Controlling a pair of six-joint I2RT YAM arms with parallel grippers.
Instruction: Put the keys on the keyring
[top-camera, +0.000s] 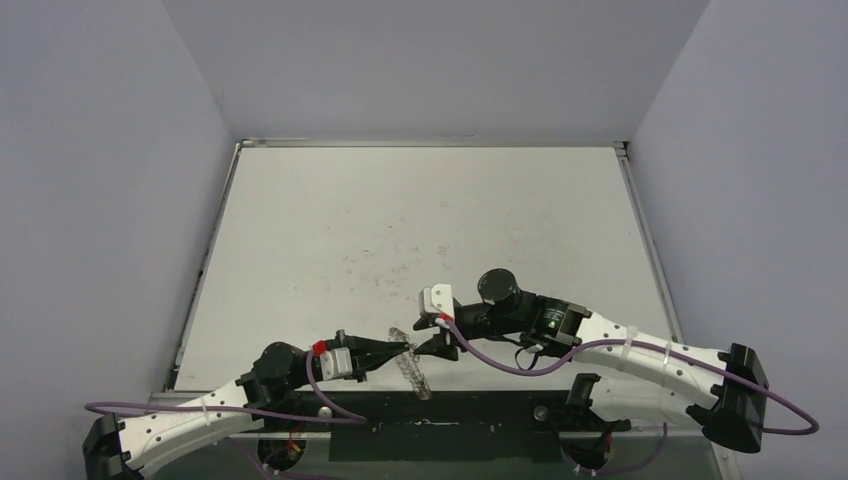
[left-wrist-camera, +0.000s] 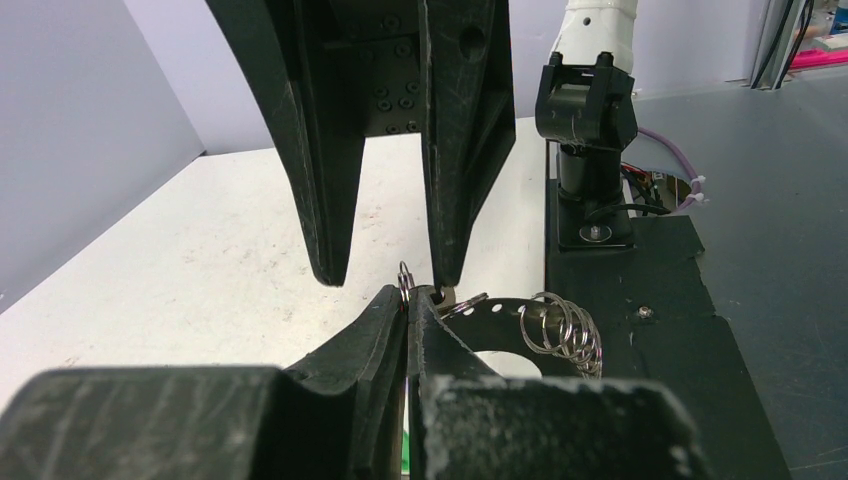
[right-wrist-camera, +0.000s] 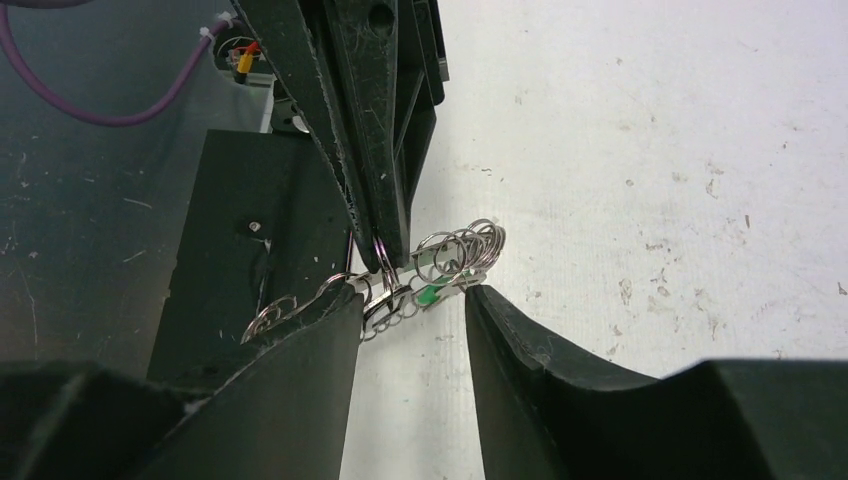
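step: threading. left claw (right-wrist-camera: 378, 236) clamped on keyring (right-wrist-camera: 468, 243) over tabletop (right-wrist-camera: 650, 150) near edge; right claw (right-wrist-camera: 412, 300) apart, straddling green-tagged keys (right-wrist-camera: 430, 292) against the ring. next likely: fine alignment into a loop.

White table (top-camera: 420, 220) — scuffed, dark specks

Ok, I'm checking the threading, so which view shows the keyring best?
The right wrist view: the keyring sits centre, its wire loops sharp against the white table. The left wrist view catches only a few loops; the top view shows a faint silvery smear.
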